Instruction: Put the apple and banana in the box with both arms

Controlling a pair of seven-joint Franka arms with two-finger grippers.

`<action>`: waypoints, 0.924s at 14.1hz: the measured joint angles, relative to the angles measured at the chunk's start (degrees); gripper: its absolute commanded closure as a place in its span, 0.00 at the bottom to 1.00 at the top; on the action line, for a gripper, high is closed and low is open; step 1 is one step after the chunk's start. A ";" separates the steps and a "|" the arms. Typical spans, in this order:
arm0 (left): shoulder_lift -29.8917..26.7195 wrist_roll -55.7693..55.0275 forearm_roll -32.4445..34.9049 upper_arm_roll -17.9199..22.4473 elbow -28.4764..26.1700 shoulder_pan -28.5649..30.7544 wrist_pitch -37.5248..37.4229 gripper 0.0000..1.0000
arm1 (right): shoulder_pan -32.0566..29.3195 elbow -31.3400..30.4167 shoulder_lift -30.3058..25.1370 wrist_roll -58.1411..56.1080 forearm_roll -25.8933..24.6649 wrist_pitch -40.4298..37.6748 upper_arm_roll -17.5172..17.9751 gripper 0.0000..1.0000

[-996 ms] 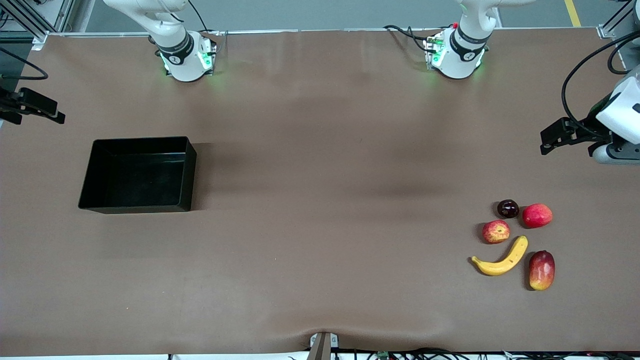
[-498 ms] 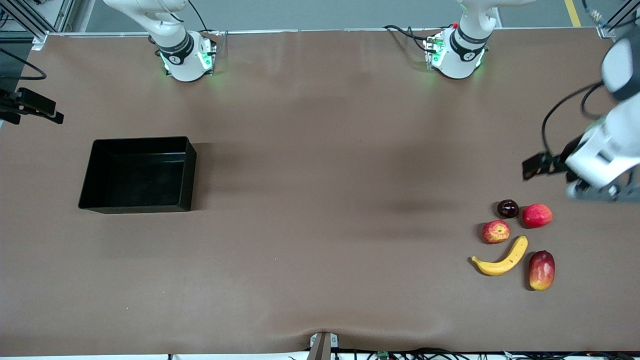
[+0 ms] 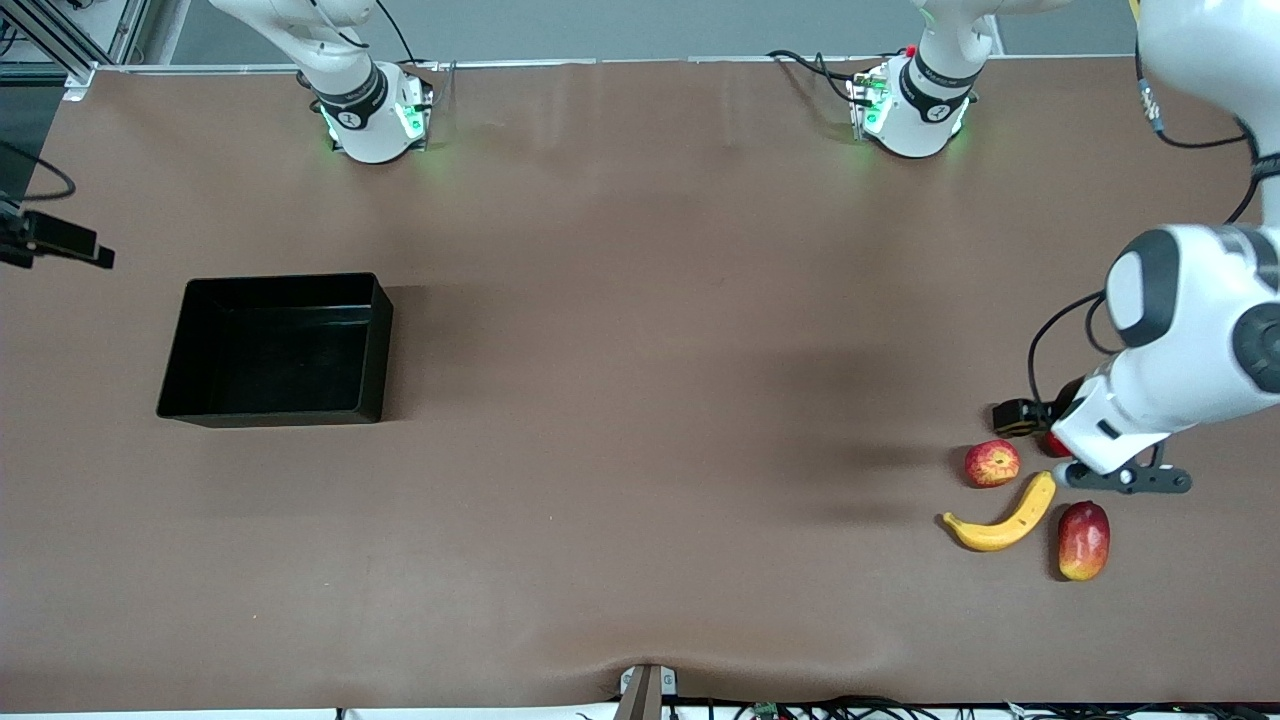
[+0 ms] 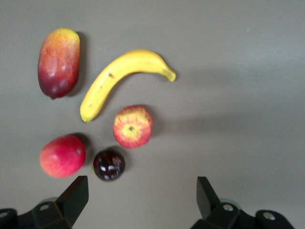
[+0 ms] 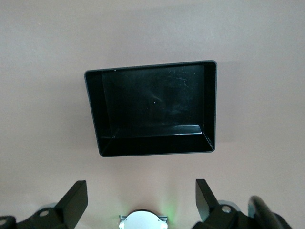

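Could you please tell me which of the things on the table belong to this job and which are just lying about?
Part of the job:
- apple
- banana
- box, with no fruit in it
- left gripper, open above the fruit
- right gripper, open, waiting above the box

Just lying about:
- mango-like fruit
- pinkish-red fruit
- dark cherry-like fruit

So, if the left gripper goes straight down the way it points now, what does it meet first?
Probably the small dark round fruit or the bare table beside it. The open left gripper hangs over the fruit cluster, and the apple lies a little ahead of its line. Depth is unclear.
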 measured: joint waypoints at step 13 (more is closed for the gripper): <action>11.24 -0.01 1.41 0.05 -7.04 4.20 22.29 0.00 | -12.08 -16.70 17.52 -18.19 -0.35 32.86 -0.32 0.14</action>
